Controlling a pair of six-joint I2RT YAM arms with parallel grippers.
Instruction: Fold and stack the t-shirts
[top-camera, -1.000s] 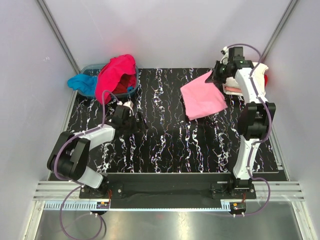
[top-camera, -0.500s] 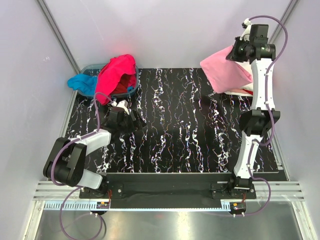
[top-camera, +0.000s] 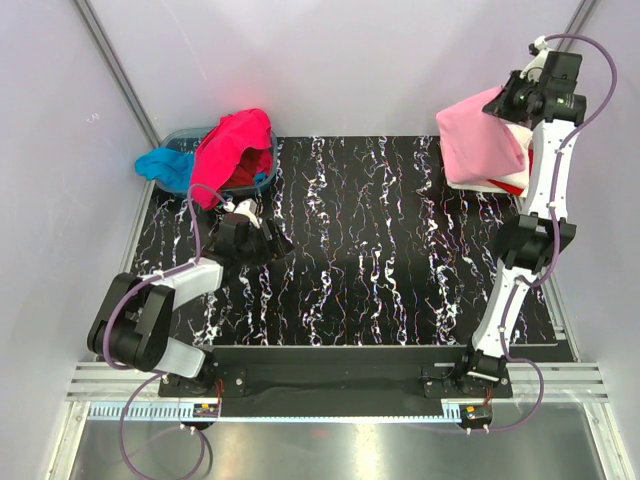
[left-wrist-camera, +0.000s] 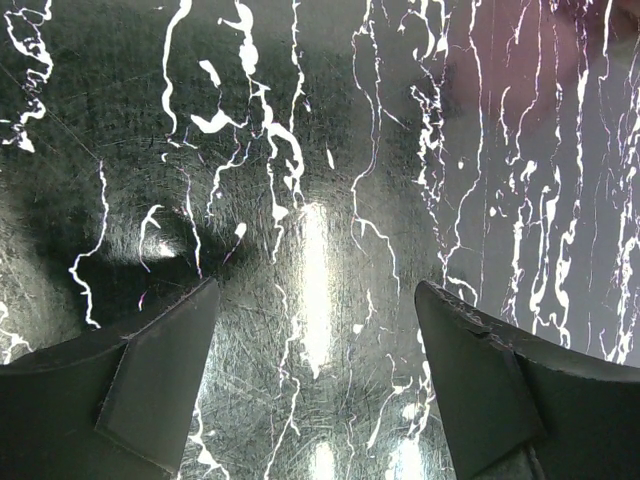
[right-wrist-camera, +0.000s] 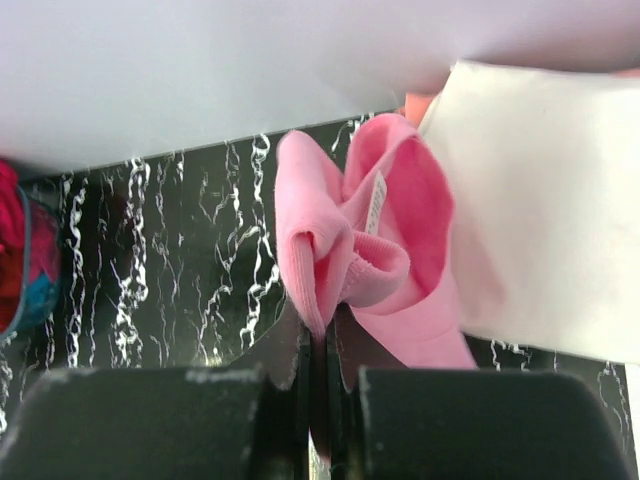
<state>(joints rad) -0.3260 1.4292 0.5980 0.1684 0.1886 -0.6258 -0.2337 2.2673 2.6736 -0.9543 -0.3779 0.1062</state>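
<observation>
- Light pink t-shirt (top-camera: 480, 140) — lifted off the black marbled table (top-camera: 380, 270) at the far right corner. It hangs bunched from one edge in the right gripper (top-camera: 515, 97).
- Right wrist cam: that gripper's two fingers are pressed together w/ a fold of the pink cloth pinched btwn them. The collar and a small white label show in the bunch.
- Under and behind the hanging shirt sits a stack in the same corner. The cream white t-shirt (right-wrist-camera: 540, 210) lies flat on top, w/ a sliver of the salmon t-shirt (right-wrist-camera: 420, 100) past its far edge.
- Top cam shows the red t-shirt (top-camera: 516, 186) at the stack's near right edge. Can't tell whether the pink cloth touches the stack.
- Left gripper (left-wrist-camera: 315, 370) — jaws spread wide, nothing btwn them, low over bare table on the left side, near the basin.
- Grey-blue basin (top-camera: 185, 132) stands at the far left corner. The hot pink t-shirt (top-camera: 235, 145) is heaped over it, and the bright blue t-shirt (top-camera: 162, 165) spills over its left rim.
</observation>
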